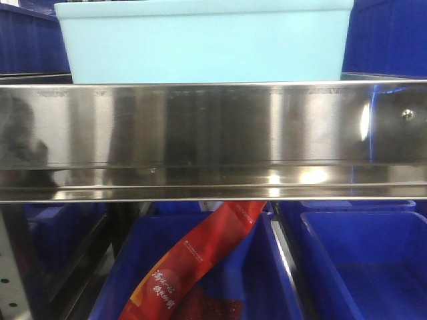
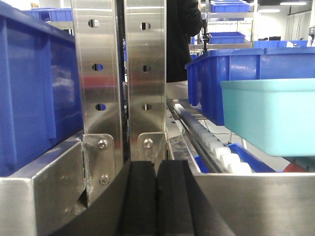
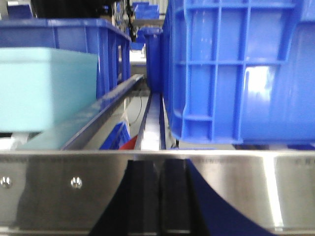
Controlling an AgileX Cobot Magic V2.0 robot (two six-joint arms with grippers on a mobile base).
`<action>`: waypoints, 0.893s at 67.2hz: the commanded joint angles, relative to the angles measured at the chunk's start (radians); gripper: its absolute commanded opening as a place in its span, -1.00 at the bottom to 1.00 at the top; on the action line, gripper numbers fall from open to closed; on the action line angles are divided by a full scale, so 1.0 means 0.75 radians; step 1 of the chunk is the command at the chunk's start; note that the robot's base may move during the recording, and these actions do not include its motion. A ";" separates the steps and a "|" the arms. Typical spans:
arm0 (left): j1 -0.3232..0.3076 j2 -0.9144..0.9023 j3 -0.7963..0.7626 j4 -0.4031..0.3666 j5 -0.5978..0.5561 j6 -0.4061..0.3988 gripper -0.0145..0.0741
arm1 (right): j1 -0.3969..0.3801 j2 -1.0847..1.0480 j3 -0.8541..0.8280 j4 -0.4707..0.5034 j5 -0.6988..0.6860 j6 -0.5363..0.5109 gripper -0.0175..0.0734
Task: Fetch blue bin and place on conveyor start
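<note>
Matte black left gripper [image 2: 156, 196] and right gripper [image 3: 157, 196] clenched empty; smooth pale blue bin [image 1: 203, 43] behind mirror-polished steel rail [image 1: 213, 133]

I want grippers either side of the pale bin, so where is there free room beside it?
Left of the pale bin, bare rollers run between it and the steel uprights. Right of it, an open channel reaches the ribbed dark blue bin. Crowded in front: the steel rail crosses its base.
</note>
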 commanded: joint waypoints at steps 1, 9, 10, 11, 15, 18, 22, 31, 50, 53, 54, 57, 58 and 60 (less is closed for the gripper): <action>-0.009 -0.005 -0.005 -0.043 -0.086 0.003 -0.92 | 0.001 -0.003 -0.001 -0.009 -0.081 -0.010 -0.95; -0.009 -0.005 -0.040 -0.043 -0.108 0.003 -0.92 | 0.001 -0.003 -0.001 0.025 -0.200 -0.010 -0.95; -0.009 -0.005 -0.056 -0.043 -0.097 0.003 -0.92 | 0.001 -0.003 -0.002 0.034 -0.199 -0.010 -0.95; -0.009 -0.005 -0.086 -0.043 -0.081 0.003 -0.92 | 0.001 -0.003 -0.019 0.040 -0.192 -0.010 -0.95; -0.009 -0.005 -0.172 -0.041 0.026 0.003 -0.92 | 0.001 -0.003 -0.121 0.043 -0.101 -0.010 -0.95; -0.009 -0.005 -0.277 -0.041 0.141 0.003 -0.92 | 0.001 -0.003 -0.212 0.043 0.005 -0.010 -0.95; -0.009 0.038 -0.407 -0.041 0.299 0.003 -0.90 | 0.001 -0.003 -0.343 0.043 0.141 -0.010 -0.95; -0.009 0.213 -0.729 -0.041 0.595 0.011 -0.52 | 0.001 0.106 -0.642 0.043 0.366 -0.010 -0.86; -0.009 0.676 -1.056 -0.043 0.732 0.014 0.39 | 0.001 0.427 -0.931 0.043 0.390 -0.010 0.52; -0.009 0.741 -1.076 -0.046 0.719 0.026 0.50 | 0.001 0.487 -0.951 0.043 0.393 -0.022 0.64; -0.009 0.770 -1.085 -0.046 0.719 0.058 0.53 | 0.001 0.501 -0.958 0.043 0.393 -0.033 0.64; -0.031 0.823 -1.110 -0.046 0.734 0.165 0.60 | 0.004 0.547 -0.978 0.043 0.393 -0.082 0.63; -0.042 0.840 -1.120 -0.046 0.746 0.192 0.62 | 0.007 0.570 -0.985 0.043 0.395 -0.092 0.63; -0.079 0.881 -1.147 -0.046 0.762 0.226 0.64 | 0.007 0.601 -1.000 0.043 0.403 -0.107 0.62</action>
